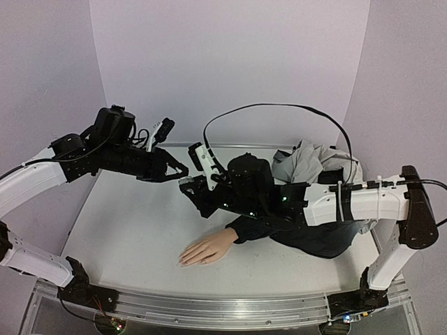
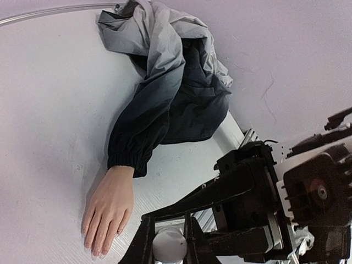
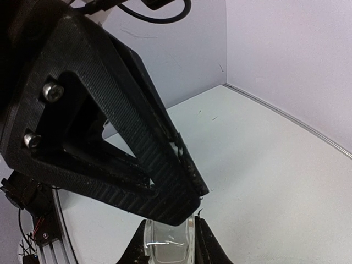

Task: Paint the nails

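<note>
The mannequin hand (image 1: 207, 247) lies palm down on the table, with its pale nails (image 1: 183, 262) pointing left and a dark navy sleeve (image 1: 293, 234) behind the wrist. In the left wrist view the hand (image 2: 110, 206) is at lower left and the nails (image 2: 94, 252) are near the bottom edge. My right gripper (image 3: 169, 242) is shut on a small clear glass bottle (image 3: 170, 246), held above the table behind the hand. My left gripper (image 2: 168, 242) meets it there, shut on the bottle's white round cap (image 2: 169, 246). Both grippers (image 1: 185, 176) hang well above the nails.
A crumpled grey and navy jacket (image 1: 318, 167) lies at the back right of the white table (image 1: 126, 230). A black cable (image 1: 279, 108) arcs over the right arm. Lilac walls close in the back and sides. The table's metal rail (image 1: 209, 307) runs along the near edge.
</note>
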